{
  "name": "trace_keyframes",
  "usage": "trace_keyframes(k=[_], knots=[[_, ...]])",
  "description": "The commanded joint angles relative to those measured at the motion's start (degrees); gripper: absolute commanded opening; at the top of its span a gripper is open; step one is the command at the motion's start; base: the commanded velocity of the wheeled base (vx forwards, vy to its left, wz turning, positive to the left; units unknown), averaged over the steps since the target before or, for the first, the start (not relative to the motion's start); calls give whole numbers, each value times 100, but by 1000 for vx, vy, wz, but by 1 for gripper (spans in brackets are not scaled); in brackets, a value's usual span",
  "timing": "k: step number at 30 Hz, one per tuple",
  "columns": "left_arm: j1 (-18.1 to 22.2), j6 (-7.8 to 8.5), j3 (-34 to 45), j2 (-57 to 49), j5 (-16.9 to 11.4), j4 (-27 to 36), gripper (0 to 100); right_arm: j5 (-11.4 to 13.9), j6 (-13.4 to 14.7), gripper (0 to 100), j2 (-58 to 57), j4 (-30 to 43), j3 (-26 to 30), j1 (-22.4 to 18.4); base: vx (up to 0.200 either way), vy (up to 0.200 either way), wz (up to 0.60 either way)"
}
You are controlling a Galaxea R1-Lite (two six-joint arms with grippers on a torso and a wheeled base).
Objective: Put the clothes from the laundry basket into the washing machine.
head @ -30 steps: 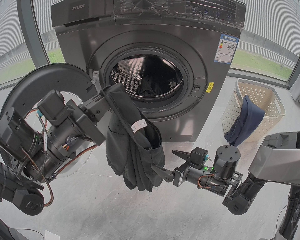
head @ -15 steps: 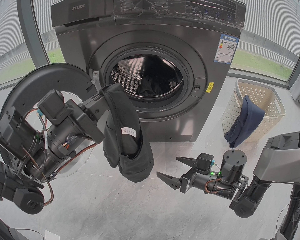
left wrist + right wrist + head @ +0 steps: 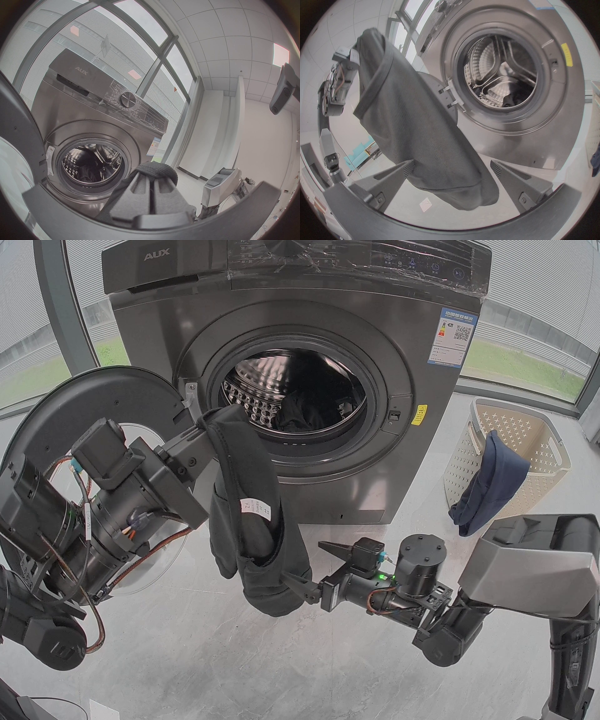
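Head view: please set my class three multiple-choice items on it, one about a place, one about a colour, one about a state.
1. Where does the navy cloth hang?
A. Over the rim of the laundry basket
B. Inside the drum
C. Flat on the floor

2. What colour is the garment held by the left gripper?
A. White
B. Black
C. Red

3. How does the right gripper stand?
A. Shut on the garment
B. Open at the garment's lower end
C. Shut and empty

Answers:
1 A: it drapes over the basket's near edge.
2 B: its fabric shows black.
3 B: its fingers are spread, one on either side of the garment.
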Motion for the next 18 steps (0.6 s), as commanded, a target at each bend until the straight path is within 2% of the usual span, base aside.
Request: trace_keyframes(k=[1, 3, 11, 18], knots=[[-4, -1, 13, -43, -10, -3, 0, 2, -45, 100, 577, 98, -591, 262, 0, 0, 0], [-31, -1, 13, -51, -10, -3, 0, 2, -45, 100, 700, 124, -854, 288, 0, 0, 0], [-171, 8, 57, -60, -10, -3, 0, -25, -36, 100, 858, 133, -1285, 446, 0, 0, 0], [-224, -19, 65, -130, -63, -3, 0, -139, -36, 100, 1253, 247, -2146, 429, 0, 0, 0]])
